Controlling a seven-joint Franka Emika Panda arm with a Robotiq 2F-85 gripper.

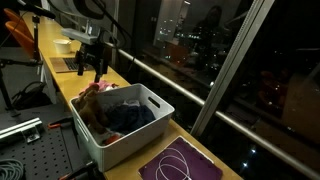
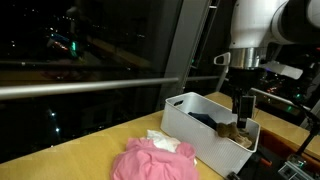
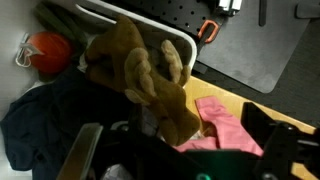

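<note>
- The gripper hung over the white bin at the right of the frame in an exterior view, pointing down at a slight tilt.
- Its jaws stood wide apart and released, with nothing between them. In the wrist view the two fingers framed the lower edge of the picture, well separated.
- The brown plush toy lay directly beneath, filling the centre of the wrist view with its antlers towards the upper middle. In an exterior view it sat at the near left end of the bin, just below the gripper.
- The toy rested on a dark garment inside the bin. An orange ball showed at the upper left of the wrist view.
- A pink cloth lay on the table outside the bin, at the lower middle of an exterior view, with a white cloth just beside it.
- Judged from this, the step in hand was the approach: the gripper was lined up over the toy but apart from it, not yet touching.
- The next move would call for a straight descent, keeping the fingers either side of the toy's body, clear of the bin's rim and the dark garment, before closing.
</note>
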